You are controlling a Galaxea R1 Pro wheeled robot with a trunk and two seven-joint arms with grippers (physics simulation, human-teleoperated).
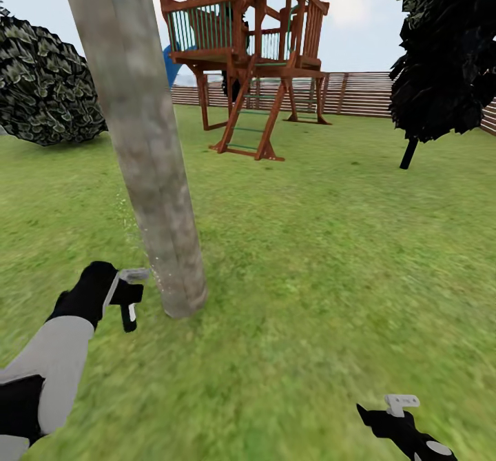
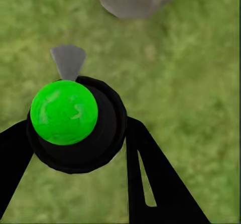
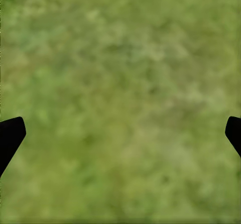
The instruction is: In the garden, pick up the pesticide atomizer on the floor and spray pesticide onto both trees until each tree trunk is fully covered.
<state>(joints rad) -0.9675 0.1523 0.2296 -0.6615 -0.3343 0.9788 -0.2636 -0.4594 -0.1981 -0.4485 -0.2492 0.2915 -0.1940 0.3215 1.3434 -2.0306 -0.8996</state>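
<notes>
The pesticide atomizer [image 1: 128,289] was largely hidden by the left gripper [image 1: 124,295] clamped around it; only its grey trigger head and part of its black body showed in the head view. In the left wrist view it [image 2: 75,126] appeared as a black round body with a green spot, its grey nozzle aimed at the tree trunk [image 1: 141,144] just beside it, tiny white specks near the base in the head view. The right gripper [image 3: 120,133] hung spread apart over the grass lawn [image 1: 331,254].

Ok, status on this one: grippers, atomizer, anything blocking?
Left gripper shut on atomizer, nozzle aimed at base of tree trunk. Right gripper open, empty, over grass. Nothing between nozzle and trunk.
</notes>
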